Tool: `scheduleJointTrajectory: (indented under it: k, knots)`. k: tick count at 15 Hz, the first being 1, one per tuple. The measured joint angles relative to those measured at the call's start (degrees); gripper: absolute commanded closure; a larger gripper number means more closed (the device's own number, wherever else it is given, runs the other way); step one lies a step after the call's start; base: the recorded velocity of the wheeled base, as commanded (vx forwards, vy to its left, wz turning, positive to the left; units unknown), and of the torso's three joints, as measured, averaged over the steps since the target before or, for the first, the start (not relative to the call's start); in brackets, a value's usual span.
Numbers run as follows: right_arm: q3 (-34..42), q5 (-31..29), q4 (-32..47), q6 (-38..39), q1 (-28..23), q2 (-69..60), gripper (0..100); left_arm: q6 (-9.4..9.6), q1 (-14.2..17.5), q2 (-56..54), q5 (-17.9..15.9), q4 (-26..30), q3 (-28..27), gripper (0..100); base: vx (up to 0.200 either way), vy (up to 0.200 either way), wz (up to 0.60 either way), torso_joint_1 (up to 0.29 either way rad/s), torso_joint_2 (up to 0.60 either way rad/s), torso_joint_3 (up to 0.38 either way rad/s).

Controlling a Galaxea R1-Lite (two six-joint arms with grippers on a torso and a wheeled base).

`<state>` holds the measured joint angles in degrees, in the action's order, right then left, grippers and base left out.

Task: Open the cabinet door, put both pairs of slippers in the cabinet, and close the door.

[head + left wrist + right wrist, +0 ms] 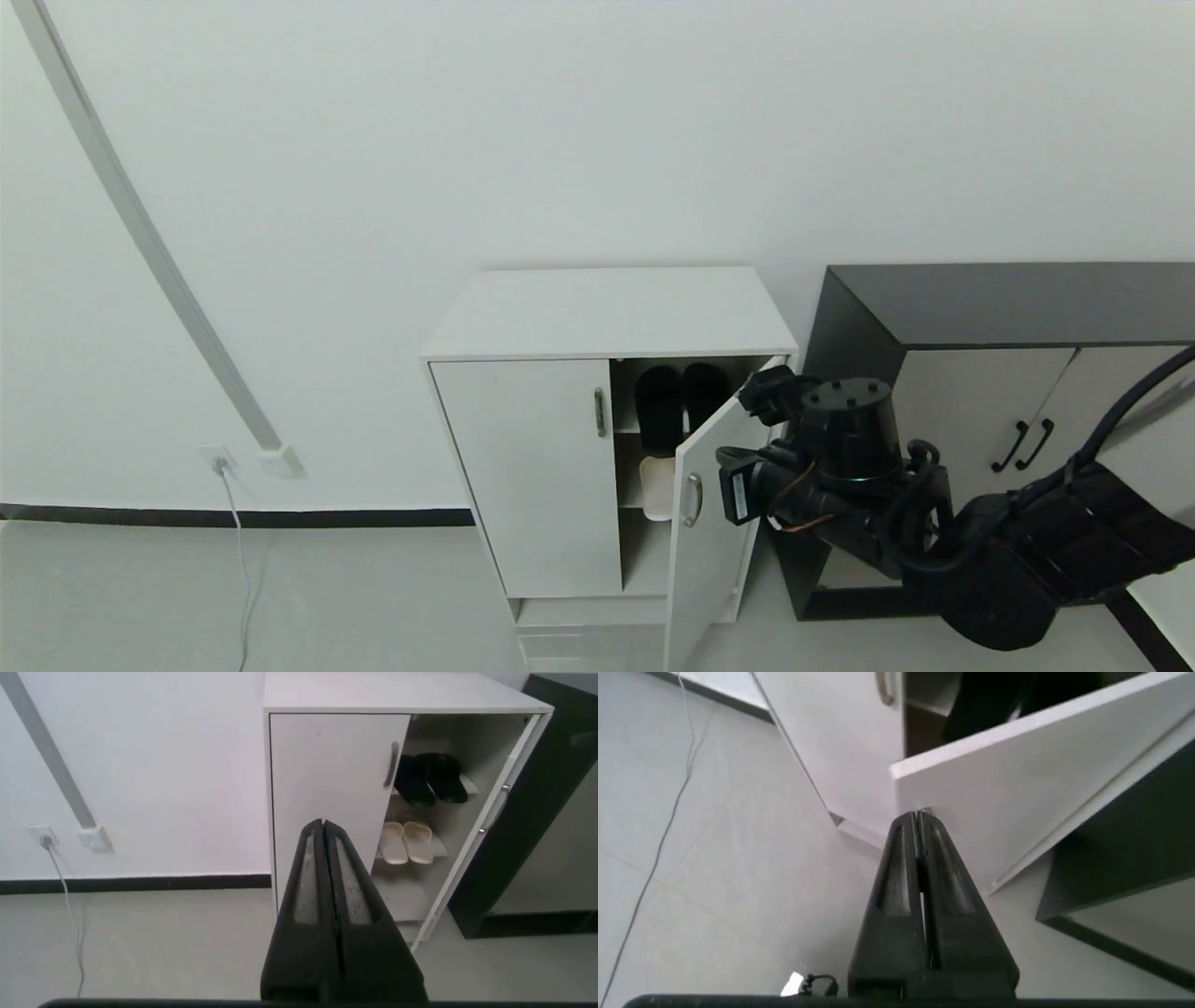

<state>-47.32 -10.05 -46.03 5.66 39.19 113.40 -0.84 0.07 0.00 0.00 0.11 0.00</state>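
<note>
The white cabinet (607,313) has its left door shut and its right door (714,485) standing partly ajar. A black pair of slippers (681,401) lies on the upper shelf and a cream pair (656,485) on the shelf below. My right gripper (758,390) is shut and empty, its tips against the outer side of the door near its top edge; in the right wrist view the gripper (921,817) meets the door (1046,775). My left gripper (323,826) is shut and empty, well back from the cabinet front (327,784), facing the black slippers (430,775) and the cream slippers (411,842).
A black-topped cabinet (1008,299) stands right beside the white one, close behind the ajar door. A wall socket (217,459) with a cable hanging to the floor is at the left, under a slanted cable duct (140,224). Bare floor lies in front and left.
</note>
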Motion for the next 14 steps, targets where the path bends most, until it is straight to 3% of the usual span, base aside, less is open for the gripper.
scheduleJointTrajectory:
  k: [4, 9, 14]
  knots:
    - [7.22, 0.57, -2.90, 0.02, 0.09, -1.13, 100, 0.00, 0.00, 0.00, 0.00, 0.02, 0.00, 100, 0.000, 0.000, 0.00, 0.000, 0.00, 0.000]
    - [16.48, 0.88, -11.41, -0.02, 0.16, -2.26, 100, 0.06, 0.00, 0.00, 0.00, 0.05, 0.00, 100, 0.200, 0.000, 0.00, -0.005, 0.00, 0.006]
    - [18.09, 3.40, -11.64, -0.02, 0.11, -1.51, 100, 0.00, 0.00, 0.00, 0.07, 0.00, 0.00, 100, 0.040, 0.000, 0.00, 0.002, 0.00, 0.000]
